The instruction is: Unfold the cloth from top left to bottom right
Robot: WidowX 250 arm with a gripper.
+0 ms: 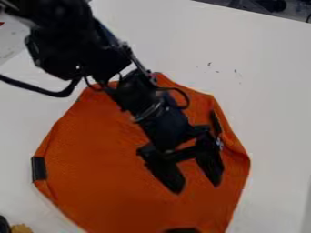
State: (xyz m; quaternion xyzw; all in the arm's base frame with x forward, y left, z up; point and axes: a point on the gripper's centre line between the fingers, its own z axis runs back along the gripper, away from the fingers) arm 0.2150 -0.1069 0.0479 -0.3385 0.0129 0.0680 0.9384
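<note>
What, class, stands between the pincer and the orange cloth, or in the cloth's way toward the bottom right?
Nothing visible does. The pincer is directly over the cloth, and no obstacle shows on the white surface beyond the cloth's right edge.

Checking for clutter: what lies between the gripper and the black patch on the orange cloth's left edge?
In the camera view, only bare orange cloth lies between the gripper and the black patch.

Cloth (97, 152) — matt, woven-looking; table (261, 77) — smooth, matt.
</note>
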